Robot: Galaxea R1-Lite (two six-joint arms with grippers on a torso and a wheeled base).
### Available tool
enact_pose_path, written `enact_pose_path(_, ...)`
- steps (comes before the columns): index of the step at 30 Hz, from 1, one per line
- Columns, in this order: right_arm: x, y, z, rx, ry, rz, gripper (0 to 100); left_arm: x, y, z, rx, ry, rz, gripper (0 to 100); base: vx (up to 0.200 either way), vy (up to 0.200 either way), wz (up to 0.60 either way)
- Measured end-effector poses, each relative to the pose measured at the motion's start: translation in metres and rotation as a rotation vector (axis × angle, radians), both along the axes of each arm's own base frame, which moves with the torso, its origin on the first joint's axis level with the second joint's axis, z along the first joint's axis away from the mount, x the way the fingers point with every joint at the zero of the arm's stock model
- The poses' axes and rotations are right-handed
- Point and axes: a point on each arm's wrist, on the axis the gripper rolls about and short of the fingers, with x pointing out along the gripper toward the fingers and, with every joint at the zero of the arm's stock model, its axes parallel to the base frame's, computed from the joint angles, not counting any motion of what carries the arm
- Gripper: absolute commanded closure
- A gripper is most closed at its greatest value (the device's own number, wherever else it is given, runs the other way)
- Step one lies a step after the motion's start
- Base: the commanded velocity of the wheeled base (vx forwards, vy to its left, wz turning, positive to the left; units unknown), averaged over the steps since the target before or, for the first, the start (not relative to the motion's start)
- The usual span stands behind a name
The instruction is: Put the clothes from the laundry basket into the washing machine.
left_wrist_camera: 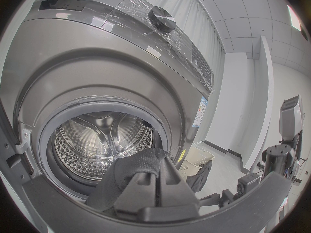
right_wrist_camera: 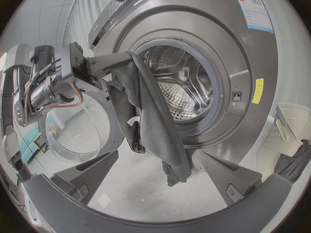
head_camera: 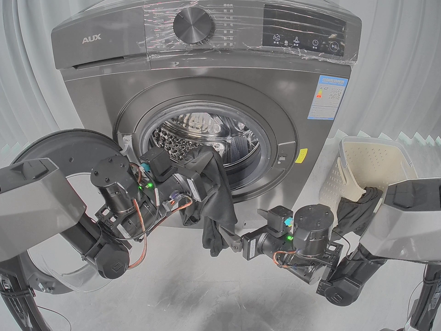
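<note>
Standing open at far left is the round glass door [head_camera: 69,155] of the grey front-loading washing machine [head_camera: 138,88]. The left gripper [head_camera: 202,156] pinches a dark grey knitted garment [head_camera: 220,203] at the drum's mouth. The garment's tail hangs by the right gripper [right_wrist_camera: 157,160], whose fingers are spread wide. Farther right, another dark garment [head_camera: 356,212] drapes over the rim of the cream perforated laundry basket [head_camera: 367,157].

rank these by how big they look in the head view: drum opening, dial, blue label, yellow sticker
1. drum opening
2. dial and blue label, which look about alike, so no ranking between them
3. yellow sticker
</note>
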Motion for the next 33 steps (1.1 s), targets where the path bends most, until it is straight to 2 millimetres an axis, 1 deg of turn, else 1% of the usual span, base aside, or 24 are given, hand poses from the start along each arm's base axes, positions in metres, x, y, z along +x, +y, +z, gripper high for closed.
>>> enact_pose_path(6,0.011,0.008,-0.010,0.001,-0.003,-0.003,0,0.000,0.000,0.000,-0.001,0.001,0.000,100,0.000,0.000,0.00)
enact_pose_path(11,0.021,0.017,-0.001,0.042,-0.044,-0.006,0,0.000,0.001,-0.001,0.001,0.004,0.001,100,0.000,0.000,0.00)
enact_pose_path(15,0.024,0.018,0.003,0.056,-0.059,-0.010,0,-0.001,0.001,-0.001,0.001,0.005,0.000,100,0.000,0.000,0.00)
enact_pose_path(18,0.024,0.017,0.003,0.054,-0.057,-0.011,0,0.000,0.001,-0.001,0.001,0.004,0.001,100,0.000,0.000,0.00)
enact_pose_path(22,0.025,0.014,-0.003,0.039,-0.042,-0.019,0,0.000,0.001,0.000,-0.003,0.002,0.009,100,0.000,0.000,0.00)
enact_pose_path(27,0.032,0.011,-0.018,0.003,-0.024,-0.028,0,0.000,0.001,0.001,-0.005,0.000,0.015,100,0.000,0.000,0.00)
enact_pose_path(33,0.041,0.015,-0.035,-0.028,-0.019,-0.021,0,0.001,0.001,0.002,-0.011,-0.003,0.025,100,0.000,0.000,0.00)
